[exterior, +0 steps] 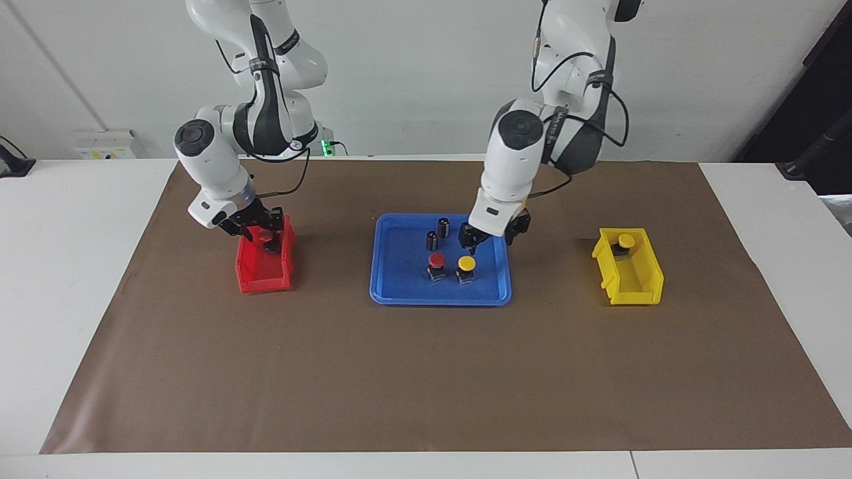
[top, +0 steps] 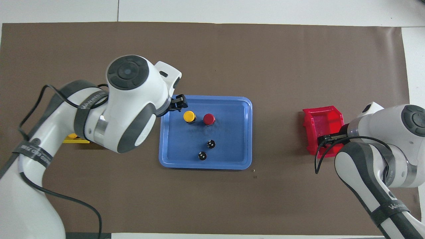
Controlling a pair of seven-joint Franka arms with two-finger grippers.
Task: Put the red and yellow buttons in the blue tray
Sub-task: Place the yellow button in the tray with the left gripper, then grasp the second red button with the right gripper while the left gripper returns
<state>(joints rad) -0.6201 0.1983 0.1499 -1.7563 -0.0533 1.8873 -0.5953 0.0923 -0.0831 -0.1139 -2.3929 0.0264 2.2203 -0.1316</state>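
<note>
Facing view: high across the table, looking back at both arm bases and the white wall; takes in the whole brown mat (exterior: 426, 372).
Overhead view: high above the robots' end, looking steeply down and forward; closer, arms filling the lower corners.
Shared: blue tray (exterior: 399, 293) (top: 239, 132), red bin (exterior: 263, 283) (top: 320, 121), mat, turned half around between views.

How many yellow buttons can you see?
2. One yellow button stands in the blue tray beside a red one. The other sits in the yellow bin.
</note>
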